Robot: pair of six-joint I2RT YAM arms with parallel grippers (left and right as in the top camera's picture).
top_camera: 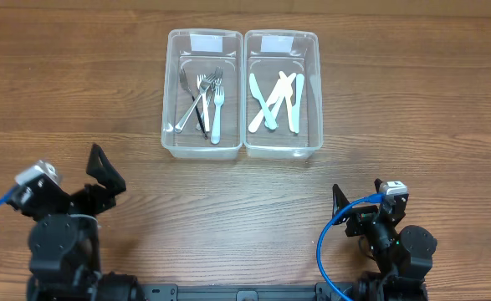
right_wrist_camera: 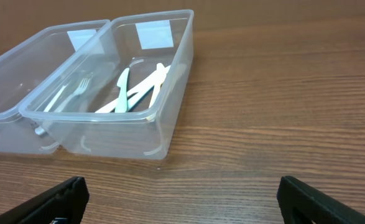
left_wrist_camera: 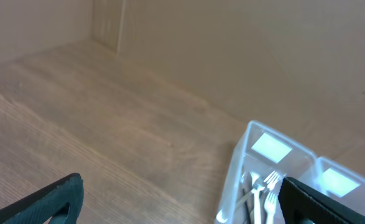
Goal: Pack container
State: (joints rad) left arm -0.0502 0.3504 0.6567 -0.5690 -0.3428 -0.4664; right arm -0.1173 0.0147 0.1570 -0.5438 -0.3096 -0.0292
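Two clear plastic containers stand side by side at the back middle of the table. The left container holds several forks. The right container holds several white and pale green plastic knives. The right container and its knives also show in the right wrist view, and the left container with its forks in the left wrist view. My left gripper is open and empty at the front left. My right gripper is open and empty at the front right. Both are well short of the containers.
The wooden table is bare around the containers. White labels are stuck on the far walls of both containers. A blue cable loops by the right arm.
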